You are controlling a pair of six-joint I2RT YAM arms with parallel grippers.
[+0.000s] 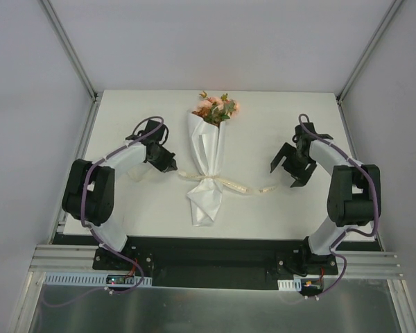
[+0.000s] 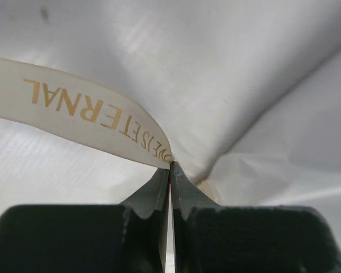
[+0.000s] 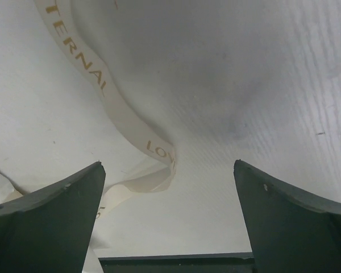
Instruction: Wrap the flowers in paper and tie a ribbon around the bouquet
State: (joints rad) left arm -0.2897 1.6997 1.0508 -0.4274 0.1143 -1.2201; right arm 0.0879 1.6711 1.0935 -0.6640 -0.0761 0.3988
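We pinch the ribbon [image 2: 85, 111] by one end in our shut left gripper [image 2: 170, 170] while our right gripper [image 3: 168, 165] gapes empty over the other end; a one-sided pull could drag the bouquet [image 1: 206, 159] lying between them.

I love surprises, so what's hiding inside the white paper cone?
Pink and orange flowers poke out of the paper's wide far end. Their stems cannot be seen, because the paper covers them. A cream ribbon is tied around its narrow waist.
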